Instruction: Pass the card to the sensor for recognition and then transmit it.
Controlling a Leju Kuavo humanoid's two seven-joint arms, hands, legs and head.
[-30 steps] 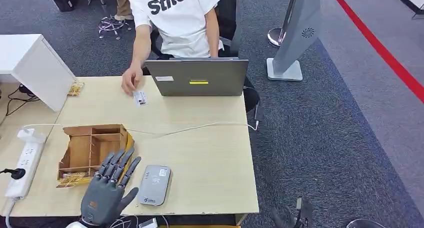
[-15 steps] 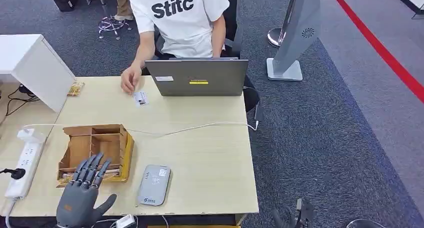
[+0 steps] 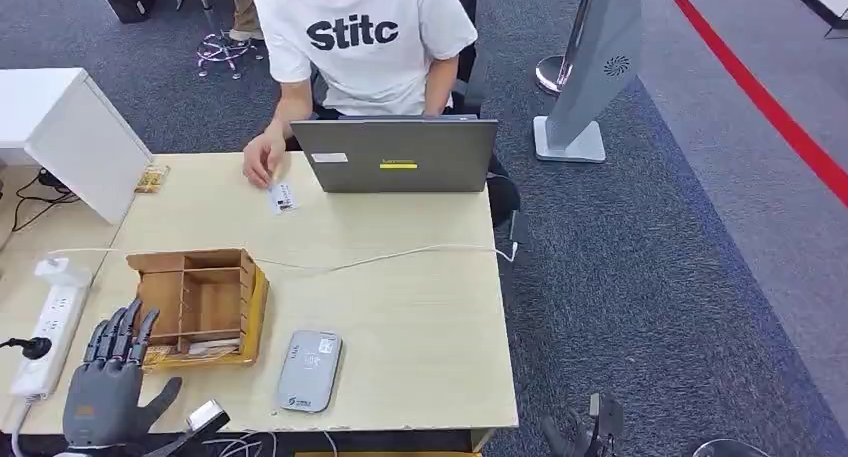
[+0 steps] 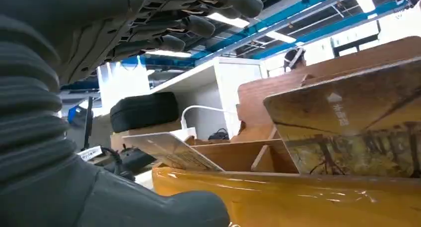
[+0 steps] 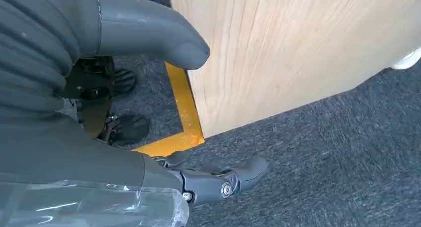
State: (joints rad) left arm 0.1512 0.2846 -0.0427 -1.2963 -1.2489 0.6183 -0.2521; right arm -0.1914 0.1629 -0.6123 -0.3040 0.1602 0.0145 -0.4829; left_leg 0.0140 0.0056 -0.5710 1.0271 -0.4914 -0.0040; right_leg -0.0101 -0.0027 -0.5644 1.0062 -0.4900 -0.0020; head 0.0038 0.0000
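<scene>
Right hand [image 5: 149, 113] (empty) beside table [image 5: 298, 43].

Count on inspection. One counter [image 3: 400, 307]. One laptop [image 3: 395, 155]. One grey card reader [image 3: 309, 370]. One wooden compartment box [image 3: 195, 299], cards inside it, number not determinable. One loose card [image 3: 282, 198] beside the laptop. One small packet [image 3: 151, 179] at the far counter edge. One white power strip [image 3: 45, 329]. One white cable [image 3: 400, 255]. One seated person [image 3: 360, 42]. Two robot hands: left hand [image 3: 105, 385], right hand [image 5: 124, 33].
</scene>
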